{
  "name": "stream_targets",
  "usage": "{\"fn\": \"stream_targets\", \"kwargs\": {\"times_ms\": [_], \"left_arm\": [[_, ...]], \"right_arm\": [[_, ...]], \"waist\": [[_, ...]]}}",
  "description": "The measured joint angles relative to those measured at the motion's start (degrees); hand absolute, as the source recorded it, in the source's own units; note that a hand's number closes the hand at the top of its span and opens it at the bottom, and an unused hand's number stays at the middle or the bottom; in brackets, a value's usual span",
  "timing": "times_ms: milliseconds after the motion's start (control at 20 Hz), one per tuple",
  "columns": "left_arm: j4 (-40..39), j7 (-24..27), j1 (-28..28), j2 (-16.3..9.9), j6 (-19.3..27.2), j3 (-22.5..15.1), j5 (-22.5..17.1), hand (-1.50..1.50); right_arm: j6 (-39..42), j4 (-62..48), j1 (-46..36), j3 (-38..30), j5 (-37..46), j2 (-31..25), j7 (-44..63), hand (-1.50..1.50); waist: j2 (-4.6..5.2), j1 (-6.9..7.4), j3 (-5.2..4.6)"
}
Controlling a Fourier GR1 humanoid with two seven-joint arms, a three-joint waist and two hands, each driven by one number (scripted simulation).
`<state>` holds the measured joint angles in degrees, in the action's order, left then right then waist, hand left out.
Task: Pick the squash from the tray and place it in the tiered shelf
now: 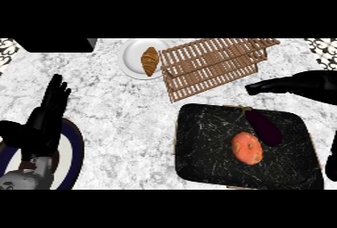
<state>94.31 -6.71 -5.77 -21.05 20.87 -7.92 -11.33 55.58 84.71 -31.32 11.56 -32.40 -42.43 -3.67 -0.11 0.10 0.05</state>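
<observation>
**Still on the tray: squash untouched, both robot hands free**

Overhead onto a marbled surface (125, 116). At lower right, a dark tray (204, 156) carrying an orange squash (247, 148), just beside a purple eggplant (263, 127). Above the tray, a wooden tiered shelf (214, 64), tilted. To its left, a white plate (132, 58) with a croissant (150, 61). At left, left robot hand (49, 109), fingers straight, holding nothing, over a blue-rimmed plate (77, 151). At right, right robot hand (289, 84), fingers extended, holding nothing, above the tray's far edge, apart from the squash.
</observation>
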Motion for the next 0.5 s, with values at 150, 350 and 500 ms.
{"fn": "stream_targets", "kwargs": {"times_ms": [150,350,500], "left_arm": [[0.0,-0.5,-0.4,0.0,0.1,0.5,-0.1,0.0],[0.1,-0.3,0.3,-0.3,-0.6,1.0,-0.4,0.0],[0.3,-0.2,0.8,-0.4,-1.1,1.4,-0.6,0.0]], "right_arm": [[0.3,6.3,-2.2,-0.7,6.8,-2.6,0.3,-1.5],[-0.2,15.9,-2.5,-1.1,17.3,-4.7,0.3,-1.5],[-1.6,22.4,-0.4,0.2,25.6,-4.4,0.9,-1.5]], "waist": [[-0.15,-0.26,0.04],[-0.22,-0.51,0.06],[-0.16,-0.49,0.04]]}}
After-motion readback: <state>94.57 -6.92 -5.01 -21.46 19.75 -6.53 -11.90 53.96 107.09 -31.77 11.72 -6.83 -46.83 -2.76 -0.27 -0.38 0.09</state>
